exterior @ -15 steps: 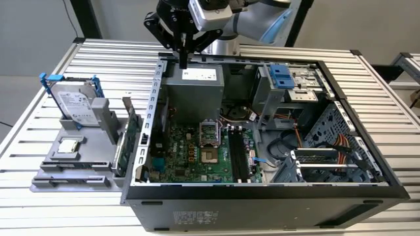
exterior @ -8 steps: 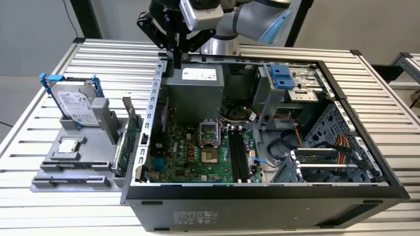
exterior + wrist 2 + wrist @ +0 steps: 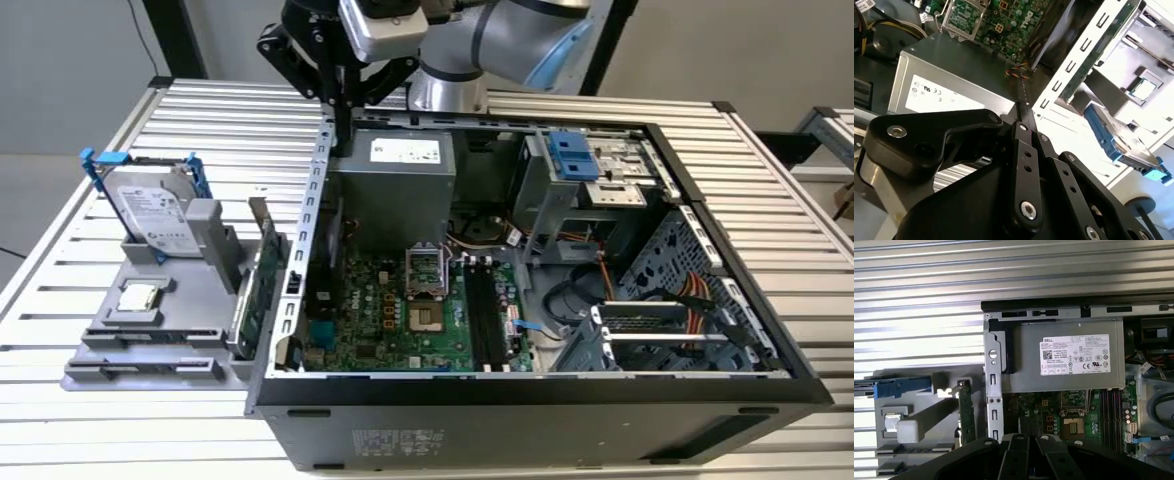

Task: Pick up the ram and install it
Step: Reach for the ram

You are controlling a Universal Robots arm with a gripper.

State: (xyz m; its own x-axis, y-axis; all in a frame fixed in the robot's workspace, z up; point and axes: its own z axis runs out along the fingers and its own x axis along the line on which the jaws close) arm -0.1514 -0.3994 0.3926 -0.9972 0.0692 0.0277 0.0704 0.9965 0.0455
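**A:** Nearest, across the lower frame of the exterior view, the open case (image 3: 534, 410) lies on its side. I'd say that is so its memory slots (image 3: 487, 315) face up for a straight push down.

**B:** And the ram?

**A:** Too small to be sure. I can't tell it from the green card (image 3: 244, 315), which stands on edge in the grey stand (image 3: 160, 330) at left, likely upright for easy pinching.

**B:** The gripper (image 3: 344, 130)?

**A:** Farthest, top centre, above the case's back corner. Its fingers are drawn together, and I see nothing clamped between them.
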